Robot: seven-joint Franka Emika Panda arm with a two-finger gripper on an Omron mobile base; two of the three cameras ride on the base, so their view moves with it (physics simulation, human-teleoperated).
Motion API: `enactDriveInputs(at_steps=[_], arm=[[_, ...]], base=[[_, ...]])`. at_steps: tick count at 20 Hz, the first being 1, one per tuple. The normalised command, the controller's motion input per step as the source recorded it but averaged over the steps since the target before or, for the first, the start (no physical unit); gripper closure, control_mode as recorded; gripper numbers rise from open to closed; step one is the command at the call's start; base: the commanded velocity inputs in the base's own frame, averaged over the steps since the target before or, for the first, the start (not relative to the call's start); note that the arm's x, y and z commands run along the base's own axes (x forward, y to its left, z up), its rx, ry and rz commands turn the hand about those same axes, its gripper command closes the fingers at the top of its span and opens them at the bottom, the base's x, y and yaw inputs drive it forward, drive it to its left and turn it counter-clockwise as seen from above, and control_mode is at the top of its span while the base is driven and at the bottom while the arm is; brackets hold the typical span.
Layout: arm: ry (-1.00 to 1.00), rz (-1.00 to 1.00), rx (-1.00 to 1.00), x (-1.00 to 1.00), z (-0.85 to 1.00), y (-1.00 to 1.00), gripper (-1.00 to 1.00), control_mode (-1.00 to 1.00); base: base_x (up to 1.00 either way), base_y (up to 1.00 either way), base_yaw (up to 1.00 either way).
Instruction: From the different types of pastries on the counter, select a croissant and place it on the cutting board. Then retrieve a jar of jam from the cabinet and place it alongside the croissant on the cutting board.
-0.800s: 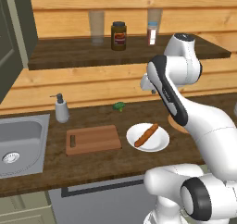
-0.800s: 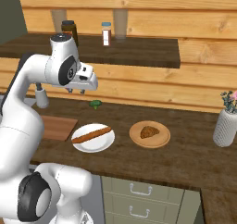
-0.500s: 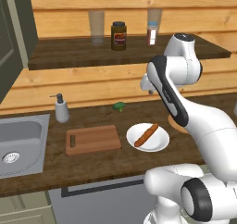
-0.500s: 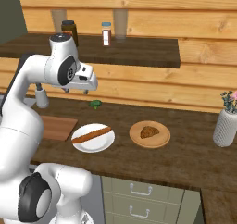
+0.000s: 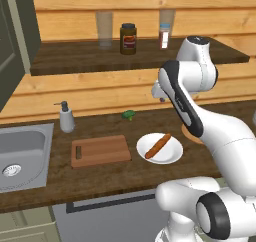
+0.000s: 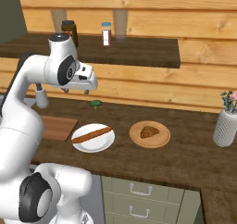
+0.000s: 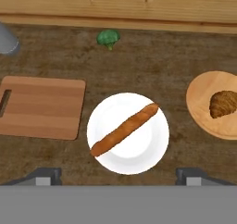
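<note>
My gripper [image 6: 76,91] hangs high over the counter [image 6: 185,153], open, with nothing between its fingertips [image 7: 46,176]. From the hand view I look straight down. The croissant [image 7: 223,102] lies on a round wooden plate [image 7: 200,102] at the right, also seen as the croissant [image 6: 149,132] in the right base view. The long stick pastry [image 7: 124,129] lies on a white plate [image 7: 139,158] right under the gripper [image 7: 119,177]. The cutting board [image 7: 41,107] is bare at the left, slot handle on its far left end. The cabinet [image 5: 12,51] is at the left edge; the jar of jam is on the shelf.
A broccoli floret [image 7: 109,37] lies by the back wall. A soap dispenser [image 5: 66,117] and steel sink [image 5: 22,151] are left of the cutting board [image 5: 100,151]. The shelf above holds a tall dark jar [image 5: 128,38], a shaker [image 5: 164,35] and a glass [image 5: 104,29]. A vase [image 6: 227,126] stands at the far right.
The hand has sunk very slightly over the plates and stays open. Nothing on the counter has moved.
</note>
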Motion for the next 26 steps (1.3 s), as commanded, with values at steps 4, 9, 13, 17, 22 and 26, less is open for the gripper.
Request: enactDriveInputs(at_steps=[4, 9, 13, 17, 22, 26], arm=[[0.02, 0.00, -0.04, 0.00, 0.00, -0.21, -1.00, -1.00], [0.01, -0.01, -0.07, 0.01, 0.00, -0.28, -1.00, -1.00], [0.03, -0.01, -0.13, 0.00, 0.00, -0.26, -1.00, -1.00], [0.05, -0.01, -0.05, -0.06, 0.00, -0.56, -1.00, -1.00], [-0.07, 0.01, 0.02, -0.18, 0.00, -0.96, -1.00, -1.00], [-0.04, -0.04, -0.01, -0.01, -0.11, -0.37, -1.00, -1.00]], base=[[0.00, 0.00, 0.00], [0.00, 0.00, 0.00], [0.00, 0.00, 0.00], [0.00, 0.00, 0.00], [0.00, 0.00, 0.00], [0.00, 0.00, 0.00]])
